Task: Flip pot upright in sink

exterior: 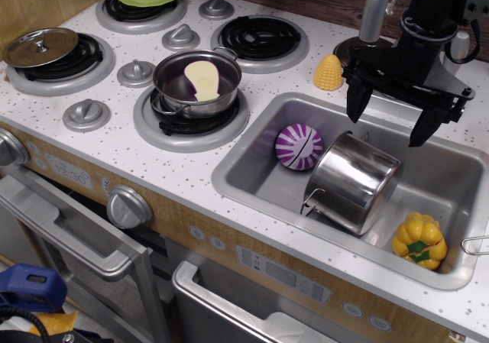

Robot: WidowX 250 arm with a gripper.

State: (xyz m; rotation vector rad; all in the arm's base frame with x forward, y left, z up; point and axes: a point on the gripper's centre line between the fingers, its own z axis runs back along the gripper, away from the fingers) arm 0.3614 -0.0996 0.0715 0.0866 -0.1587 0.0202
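Since lying tipped on its side, not yet upright: pot in middle of sink, mouth toward left, wire handle at near left. Yellow pepper near right; purple ball touching pot on left. Farther back, above pot: gripper, released, fingers spread wide, probably to straddle rim.

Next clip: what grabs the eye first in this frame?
The tall shiny steel pot lying tipped over in the grey rectangular sink, between a purple-and-white striped ball and a yellow toy pepper. Just above it hangs the black gripper, fingers spread wide and holding nothing.
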